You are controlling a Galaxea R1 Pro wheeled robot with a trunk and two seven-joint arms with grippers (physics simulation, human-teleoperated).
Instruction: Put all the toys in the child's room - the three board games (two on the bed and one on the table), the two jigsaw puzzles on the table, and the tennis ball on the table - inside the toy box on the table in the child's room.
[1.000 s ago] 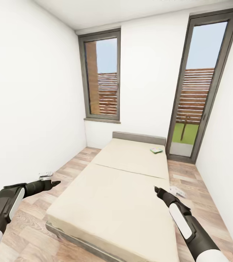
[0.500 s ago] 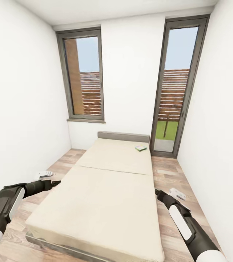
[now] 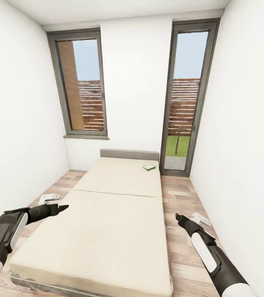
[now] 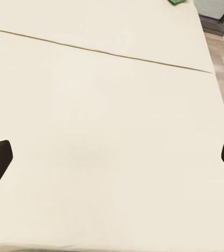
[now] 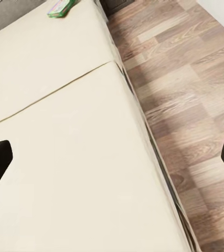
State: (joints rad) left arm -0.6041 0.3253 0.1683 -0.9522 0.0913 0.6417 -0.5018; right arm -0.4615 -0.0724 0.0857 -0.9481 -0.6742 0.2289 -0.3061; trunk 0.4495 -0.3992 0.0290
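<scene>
Clearly the green board game (image 3: 149,167) lies at the bed's (image 3: 107,222) far end beside the headboard, well ahead of both empty, wide-spread grippers; the right gripper (image 3: 178,217) is on its side, the left gripper (image 3: 62,207) opposite.

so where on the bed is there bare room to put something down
Nearly all of the beige mattress is bare: the whole near half up to the seam, and the far half up to the grey headboard. The only occupied spot is the far right corner, where a flat green board game box lies. Both hands, left and right, hover empty at the sides.
</scene>
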